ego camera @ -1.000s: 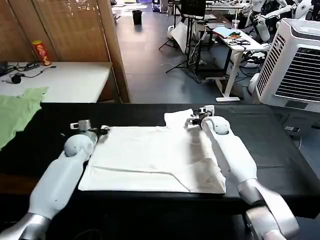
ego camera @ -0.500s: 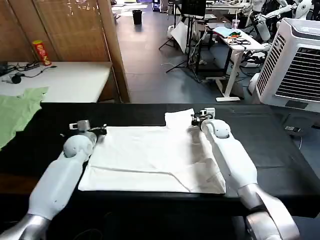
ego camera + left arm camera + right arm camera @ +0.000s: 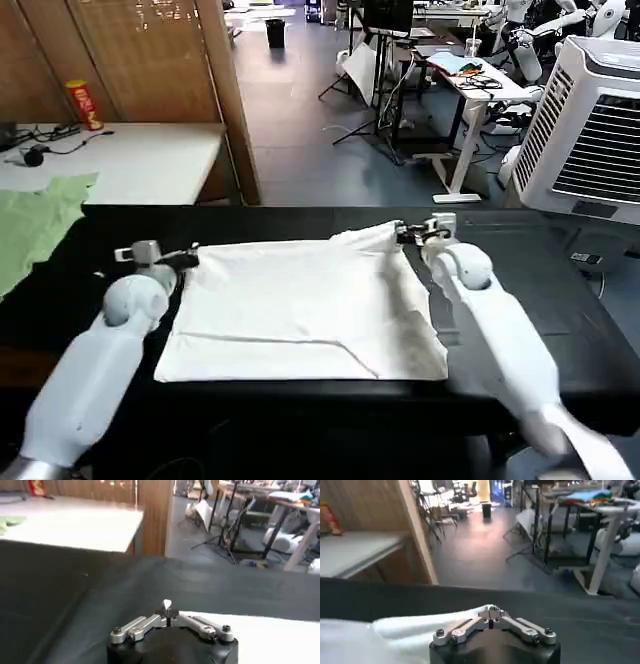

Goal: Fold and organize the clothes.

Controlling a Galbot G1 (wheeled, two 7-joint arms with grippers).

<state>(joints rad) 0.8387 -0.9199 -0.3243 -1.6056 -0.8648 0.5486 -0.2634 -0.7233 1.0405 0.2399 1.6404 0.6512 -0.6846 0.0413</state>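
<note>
- The white T-shirt lay spread on the black worktop, roughly square, with a crease running across its near part and no logo print showing on the upper face.
- Its far right corner was lifted off the cloth surface into a small peak; the far left corner lay just beside the other arm's tip.
- The right claw was pinched closed on that raised far right corner; in the right wrist view, white fabric bunched up to the meeting fingertips of the right claw.
- The left claw sat at the far left corner, fingers drawn together; the left wrist view showed a small tuft of white between the tips of the left claw, so it appeared to hold the hem there.
- Judgement: this looked like the stretch-and-smooth step before a fold, with both far corners gripped and folding itself not yet done.
- To do it well, both arms should probably pull outward evenly so the far edge goes taut and straight, keeping the lift low so the near edge stays put.
- The main risk seemed to be the thin pinch on the left slipping, which would leave that side slack and skew the fold.
- A light green garment lay apart on the far left, no part of this step.
</note>
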